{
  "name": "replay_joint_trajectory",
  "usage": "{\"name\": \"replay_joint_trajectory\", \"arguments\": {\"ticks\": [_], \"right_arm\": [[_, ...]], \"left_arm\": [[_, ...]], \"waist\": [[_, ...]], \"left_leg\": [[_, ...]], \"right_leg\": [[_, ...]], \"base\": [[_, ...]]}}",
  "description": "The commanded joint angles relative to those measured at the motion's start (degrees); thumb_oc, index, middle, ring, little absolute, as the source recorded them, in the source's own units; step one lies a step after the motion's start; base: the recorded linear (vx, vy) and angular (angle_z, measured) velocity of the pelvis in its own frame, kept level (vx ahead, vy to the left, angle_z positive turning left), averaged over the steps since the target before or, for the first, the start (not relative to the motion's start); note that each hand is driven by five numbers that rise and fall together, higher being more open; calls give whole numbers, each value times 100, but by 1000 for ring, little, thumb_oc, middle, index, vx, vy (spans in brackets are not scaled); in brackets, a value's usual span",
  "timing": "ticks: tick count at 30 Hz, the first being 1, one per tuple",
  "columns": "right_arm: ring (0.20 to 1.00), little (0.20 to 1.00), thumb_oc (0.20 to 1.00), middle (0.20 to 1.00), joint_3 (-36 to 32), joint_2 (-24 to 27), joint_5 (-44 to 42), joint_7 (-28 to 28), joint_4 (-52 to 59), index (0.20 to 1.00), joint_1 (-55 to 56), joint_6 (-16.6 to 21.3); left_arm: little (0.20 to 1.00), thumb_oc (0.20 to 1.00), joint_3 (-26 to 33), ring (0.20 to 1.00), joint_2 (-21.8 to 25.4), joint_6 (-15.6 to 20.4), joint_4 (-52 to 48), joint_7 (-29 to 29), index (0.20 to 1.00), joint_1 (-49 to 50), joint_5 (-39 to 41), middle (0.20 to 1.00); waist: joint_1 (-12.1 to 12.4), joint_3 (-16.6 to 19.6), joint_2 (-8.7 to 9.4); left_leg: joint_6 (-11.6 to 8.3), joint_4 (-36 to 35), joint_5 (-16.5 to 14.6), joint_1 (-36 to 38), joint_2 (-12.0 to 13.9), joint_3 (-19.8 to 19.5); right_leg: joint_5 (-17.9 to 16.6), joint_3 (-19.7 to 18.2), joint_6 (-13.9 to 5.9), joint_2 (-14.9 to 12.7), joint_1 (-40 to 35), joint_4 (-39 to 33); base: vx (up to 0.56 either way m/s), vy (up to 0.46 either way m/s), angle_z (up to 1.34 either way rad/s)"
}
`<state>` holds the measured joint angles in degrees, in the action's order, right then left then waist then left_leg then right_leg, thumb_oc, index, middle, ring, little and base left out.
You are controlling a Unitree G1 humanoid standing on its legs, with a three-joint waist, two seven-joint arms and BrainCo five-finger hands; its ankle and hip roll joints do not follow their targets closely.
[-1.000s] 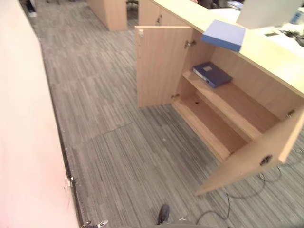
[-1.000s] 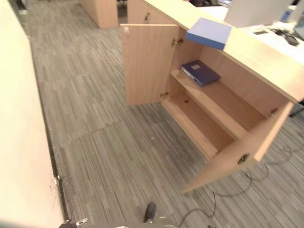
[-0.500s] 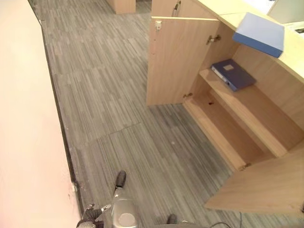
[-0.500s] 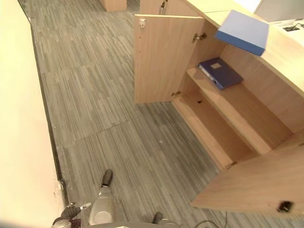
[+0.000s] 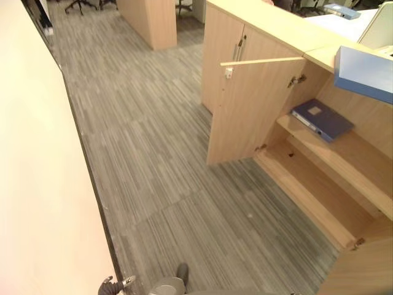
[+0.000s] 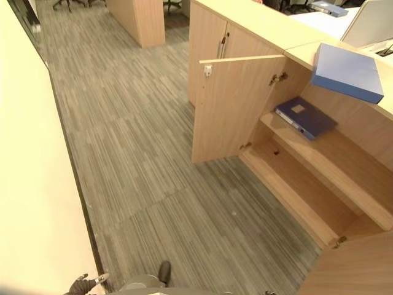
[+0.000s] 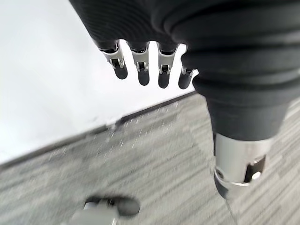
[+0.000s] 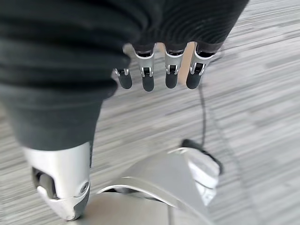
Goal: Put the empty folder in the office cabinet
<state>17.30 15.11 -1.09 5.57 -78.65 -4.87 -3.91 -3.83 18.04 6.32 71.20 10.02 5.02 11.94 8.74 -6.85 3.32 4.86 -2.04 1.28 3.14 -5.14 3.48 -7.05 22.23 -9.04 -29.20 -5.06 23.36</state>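
The office cabinet [image 5: 319, 178] stands at the right side with its doors open, and its near left door [image 5: 252, 110] is swung out toward the grey carpet floor [image 5: 166, 160]. A light blue folder [image 6: 347, 72] lies on the wooden top [image 6: 270, 24] of the cabinet, near its front edge, with one corner reaching a little over the edge, above the open compartment. On the upper shelf [image 6: 331, 160] inside the cabinet a dark blue folder [image 6: 305, 117] lies flat, close to the left end. The lower shelf [image 5: 307, 196] is under it. The left hand [image 7: 140, 61] hangs over the carpet beside a white wall [image 7: 51, 79]; its fingers are straight and apart and hold nothing. The right hand [image 8: 159, 65] also hangs over the carpet, with relaxed, spread fingers and nothing in them. Both hands are well apart from the folders.
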Motion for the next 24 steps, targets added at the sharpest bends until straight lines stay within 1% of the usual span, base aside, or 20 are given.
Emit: {"name": "replay_joint_trajectory", "arguments": {"ticks": [1,3,5,7,8,9,10,11,13,14,15,16,18,19,20,22,23,24], "right_arm": [[1000,1000,1000,1000,-67,-357,87,-128,235,1000,-247,297],[1000,1000,1000,1000,22,-344,152,-139,401,1000,-400,335],[1000,1000,1000,1000,57,-335,150,-120,478,1000,-547,350],[1000,1000,1000,1000,86,-336,118,-106,531,1000,-632,352],[1000,1000,1000,1000,86,-335,118,-106,531,1000,-632,352],[1000,1000,1000,1000,68,-321,34,-71,568,1000,-662,353],[1000,1000,1000,1000,59,-326,3,-64,576,1000,-663,349],[1000,1000,1000,1000,62,-333,-1,-60,576,1000,-665,341],[1000,1000,1000,1000,89,-358,14,-63,557,1000,-660,320],[1000,1000,1000,1000,84,-358,-4,-66,534,1000,-651,323],[1000,1000,1000,1000,92,-398,0,-54,487,1000,-617,322],[1000,1000,1000,1000,83,-403,-28,-45,436,1000,-587,320],[1000,1000,1000,1000,56,-409,-69,-12,345,1000,-547,307],[1000,1000,1000,1000,56,-408,-69,-12,344,1000,-547,307],[1000,1000,1000,1000,-51,-388,-171,40,318,1000,-510,325],[1000,1000,1000,1000,-97,-352,-283,63,297,1000,-456,361],[1000,1000,1000,1000,-100,-327,-328,108,282,1000,-410,376],[1000,1000,1000,1000,-100,-328,-329,108,282,1000,-410,377]], "left_arm": [[1000,1000,171,1000,102,-21,-39,-21,1000,6,-189,1000],[1000,1000,286,1000,141,-20,-72,4,1000,67,-180,1000],[1000,1000,327,1000,147,-27,-82,16,1000,61,-193,1000],[1000,1000,356,1000,127,-24,-111,33,1000,74,-191,1000],[1000,1000,356,1000,126,-24,-111,33,1000,74,-191,1000],[1000,1000,374,1000,89,-22,-112,46,1000,77,-200,1000],[1000,1000,384,1000,76,-15,-124,53,1000,53,-180,1000],[1000,1000,392,1000,69,-17,-139,52,1000,39,-174,1000],[1000,1000,419,1000,74,-22,-184,70,1000,-8,-174,1000],[1000,1000,424,1000,75,-29,-186,54,1000,-26,-216,1000],[1000,1000,438,1000,66,-36,-170,59,1000,-10,-229,1000],[1000,1000,438,1000,61,-51,-143,67,1000,-14,-222,1000],[1000,1000,441,1000,30,-66,-115,80,1000,-13,-184,1000],[1000,1000,441,1000,29,-65,-115,80,1000,-13,-184,1000],[1000,1000,360,1000,-20,-74,11,71,1000,-55,-207,1000],[1000,1000,295,1000,-91,-68,35,66,1000,-37,-161,1000],[1000,1000,228,1000,-110,-57,-36,59,1000,-113,-147,1000],[1000,1000,227,1000,-110,-58,-36,60,1000,-114,-146,1000]], "waist": [[268,-111,-92],[298,-184,-126],[305,-268,-164],[292,-331,-181],[293,-332,-183],[227,-384,-154],[222,-416,-137],[239,-433,-128],[302,-464,-67],[317,-422,6],[337,-378,57],[313,-331,112],[241,-264,121],[243,-263,120],[104,-219,112],[-17,-176,37],[-93,-166,37],[-91,-164,32]], "left_leg": [[-202,197,-557,-116,205,-449],[-199,178,-649,29,232,-276],[-220,237,-716,91,296,-94],[-250,249,-766,194,368,47],[-251,249,-767,196,371,48],[-284,216,-828,341,397,158],[-314,213,-863,400,427,217],[-341,214,-880,431,456,270],[-428,207,-931,516,516,433],[-476,153,-982,576,515,507],[-509,82,-1005,668,528,579],[-543,39,-1023,745,568,599],[-601,-55,-1027,880,714,621],[-602,-57,-1026,881,714,623],[-678,-16,-1113,967,892,663],[-730,213,-1168,930,1133,707],[-888,821,-1042,792,1399,795],[-905,863,-1058,770,1421,792]], "right_leg": [[98,516,59,344,41,-133],[137,806,-8,452,234,-204],[107,1067,-111,597,408,-609],[-7,1172,-200,814,551,-1147],[-10,1173,-199,819,547,-1153],[-276,1217,-331,967,764,-1635],[-412,1326,-394,1017,843,-1861],[-482,1476,-425,1042,853,-2052],[-634,1938,-487,1036,832,-2334],[-537,2041,-456,1110,719,-2527],[-531,2112,-439,1135,654,-2555],[-474,2075,-409,1187,657,-2510],[-414,1938,-385,1228,745,-2293],[-411,1935,-385,1228,748,-2290],[-249,1876,-299,1272,834,-2117],[20,1808,-128,1427,859,-1970],[238,1732,42,1669,752,-2030],[246,1735,57,1690,750,-2043]], "base": [[137,221,-33],[86,126,-24],[47,2,-55],[51,-46,-49],[117,-78,-49],[131,-97,-33],[168,-142,-38],[111,-148,-33],[129,-185,-53],[179,-175,-56],[224,-182,-58],[258,-194,-53],[218,-186,-28],[258,-249,-4],[232,-235,-4],[293,-369,-2],[215,-348,-16],[185,-346,-38]]}}
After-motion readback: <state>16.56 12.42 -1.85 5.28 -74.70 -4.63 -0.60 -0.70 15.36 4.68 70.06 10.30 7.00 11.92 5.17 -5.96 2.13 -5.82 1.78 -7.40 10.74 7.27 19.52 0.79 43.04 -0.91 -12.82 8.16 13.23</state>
